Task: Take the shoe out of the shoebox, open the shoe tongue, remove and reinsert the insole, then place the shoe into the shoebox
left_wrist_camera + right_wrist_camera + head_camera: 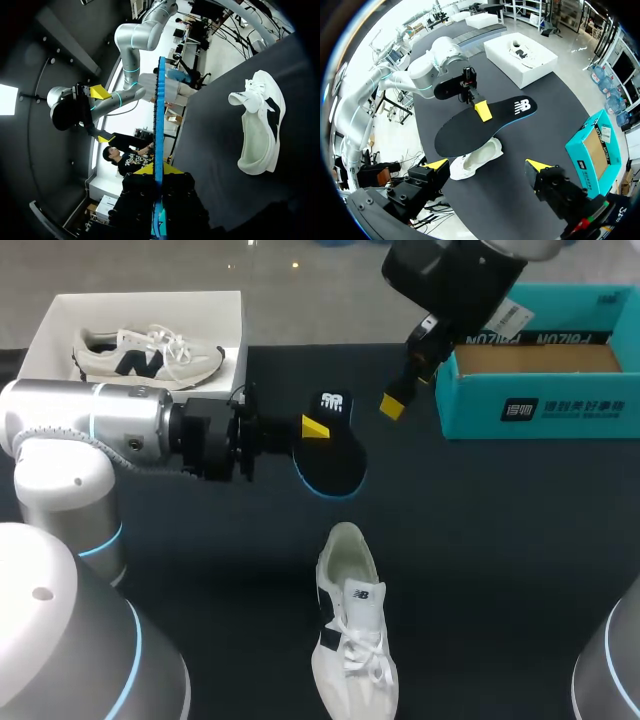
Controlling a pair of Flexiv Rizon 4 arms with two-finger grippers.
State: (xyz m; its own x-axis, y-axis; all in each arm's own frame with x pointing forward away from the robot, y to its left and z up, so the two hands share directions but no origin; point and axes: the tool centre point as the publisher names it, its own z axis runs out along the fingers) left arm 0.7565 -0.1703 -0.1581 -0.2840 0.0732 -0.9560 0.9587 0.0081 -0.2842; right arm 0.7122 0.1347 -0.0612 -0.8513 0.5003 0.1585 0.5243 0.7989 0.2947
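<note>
At the table's far left corner a white box (140, 298) holds a second shoe (150, 355). The left gripper (315, 427) clamps the insole (335, 455), already out, above mid-table. The shoe (352, 640) lies unboxed by the near edge. The right gripper (408, 388) hangs spread beside the teal shoebox (540, 410). Reinserting and boxing remain.

Big black tbl (500, 560) w/ matte, evenly lit top.

Your insole (335, 455) shows a matt black face with a smooth blue edge. At six o'clock from it, the shoe (352, 630) looks like matt white cloth. The table (500, 540) is matt black. At two o'clock, the shoebox (540, 405) is teal cardboard, raw brown inside.
</note>
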